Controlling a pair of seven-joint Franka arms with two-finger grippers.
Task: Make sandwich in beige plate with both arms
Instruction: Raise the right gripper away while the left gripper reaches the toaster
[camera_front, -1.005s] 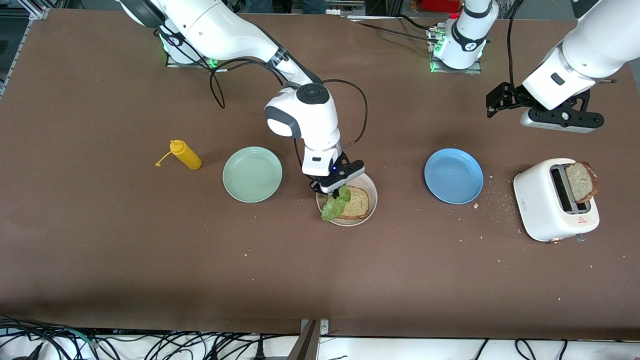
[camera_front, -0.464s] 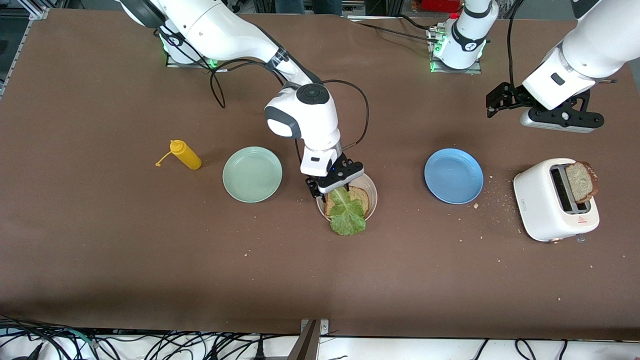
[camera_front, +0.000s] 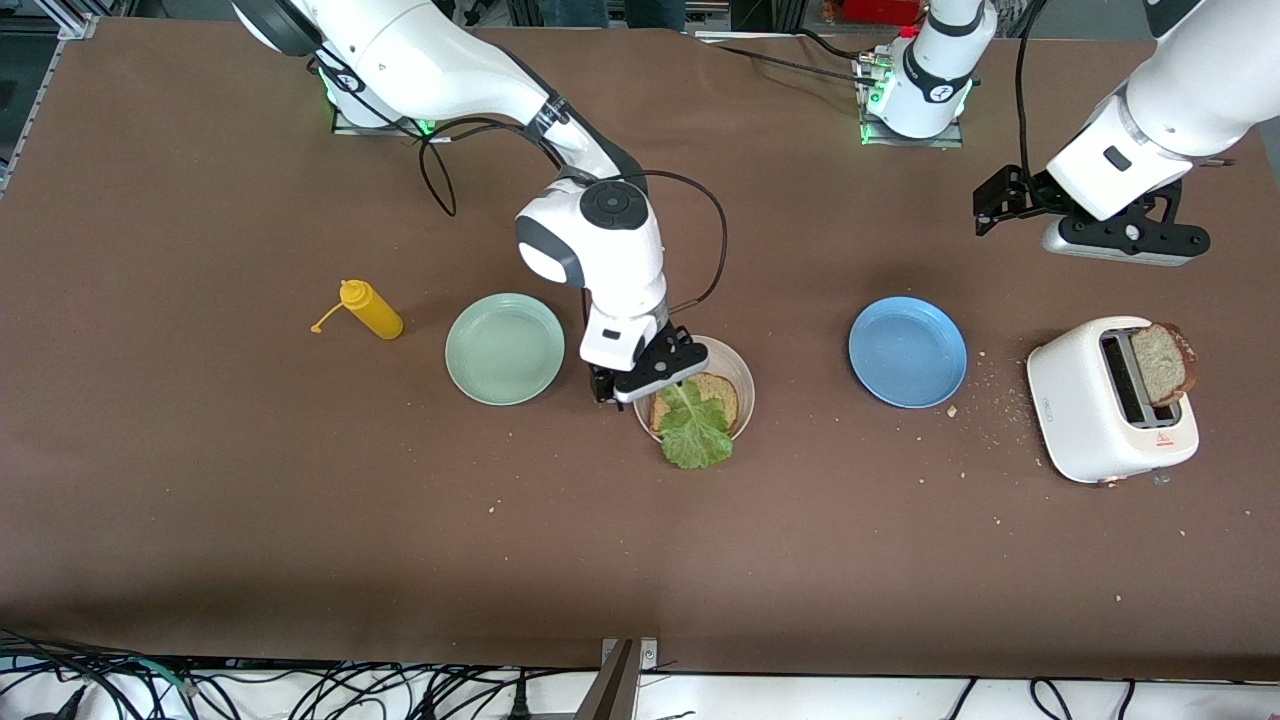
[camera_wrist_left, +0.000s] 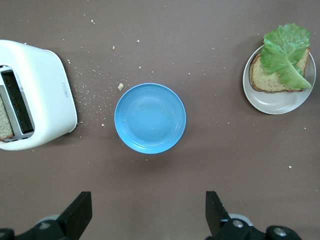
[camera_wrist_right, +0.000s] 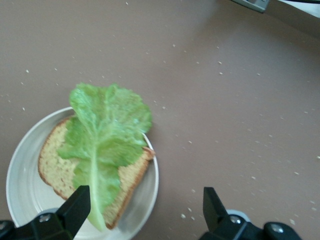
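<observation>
lettuce (camera_front: 695, 428) is laid on the toast (camera_front: 712, 398) in the beige plate (camera_front: 742, 375), mid-frame (overhanging the rim); it could be knocked off by the open right gripper (camera_front: 648, 378). open left gripper (camera_front: 1085, 222) waits, upper right of frame.

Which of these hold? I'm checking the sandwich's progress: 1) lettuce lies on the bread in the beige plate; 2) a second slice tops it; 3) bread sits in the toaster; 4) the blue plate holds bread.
1) True: the lettuce leaf lies on the bread slice in the beige plate, overhanging its rim.
2) False: nothing covers the lettuce.
3) True: a toast slice stands in the toaster.
4) False: the blue plate holds nothing.
</observation>
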